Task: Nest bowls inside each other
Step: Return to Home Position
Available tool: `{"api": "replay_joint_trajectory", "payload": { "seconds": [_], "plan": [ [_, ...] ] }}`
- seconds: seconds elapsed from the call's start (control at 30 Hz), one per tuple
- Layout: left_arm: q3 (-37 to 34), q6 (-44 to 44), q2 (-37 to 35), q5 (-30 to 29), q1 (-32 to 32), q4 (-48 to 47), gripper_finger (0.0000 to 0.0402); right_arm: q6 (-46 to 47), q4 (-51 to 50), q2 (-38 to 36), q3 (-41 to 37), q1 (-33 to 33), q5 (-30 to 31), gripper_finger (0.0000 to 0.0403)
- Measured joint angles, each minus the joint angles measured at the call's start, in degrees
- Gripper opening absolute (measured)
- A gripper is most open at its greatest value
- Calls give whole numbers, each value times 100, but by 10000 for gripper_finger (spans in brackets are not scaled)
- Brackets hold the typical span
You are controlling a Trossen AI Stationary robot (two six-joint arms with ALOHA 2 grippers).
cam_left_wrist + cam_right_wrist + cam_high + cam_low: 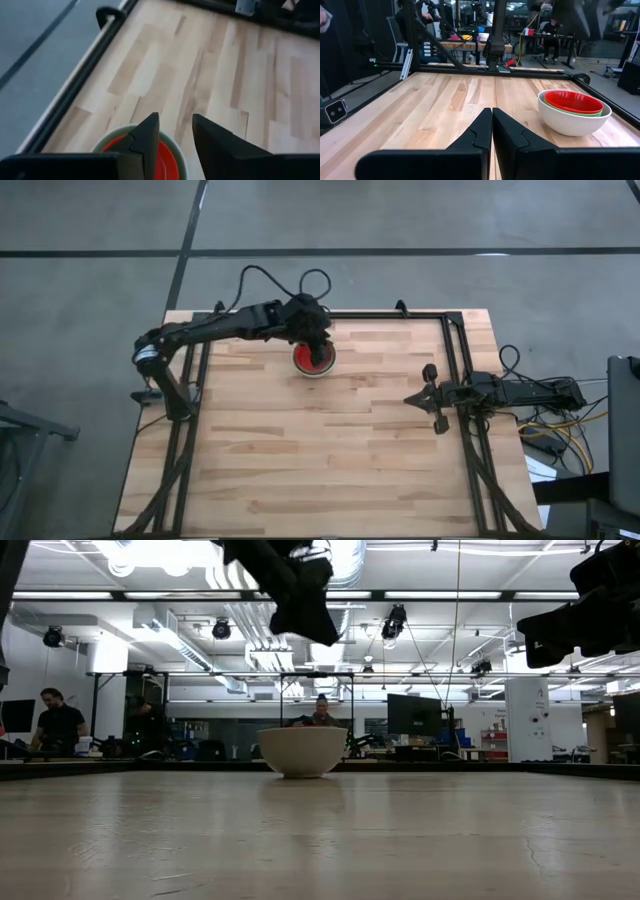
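Note:
One stack of nested bowls stands on its base on the wooden table, toward the far edge. A red bowl sits innermost, a green bowl's rim shows around it, and a ribbed white bowl holds both. My left gripper hovers above the stack, tipped downward and open, with nothing between its fingers; the low view shows it well clear of the white bowl. My right gripper waits at the table's right side, level and shut, as its wrist view shows.
Black frame rails run along the table's left, right and far edges. Bare wood lies in front of the stack toward the near edge. People and desks show in the room beyond the table.

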Motion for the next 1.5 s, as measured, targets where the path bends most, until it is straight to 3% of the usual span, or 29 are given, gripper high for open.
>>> {"api": "replay_joint_trajectory", "payload": {
  "seconds": [0.63, 1.1, 1.5],
  "plan": [
    [-172, 254, -1415, -48, 2, -44, 122, -1, 0, 1, 0, 0, 0, 9],
    [-1883, 151, -3026, -46, 0, 1011, 122, 0, 0, 1, 0, 0, 2, 9],
    [-2934, 39, -4341, -44, 0, 1117, 122, -1, 0, 1, 1, 0, 2, 9]
  ]
}}
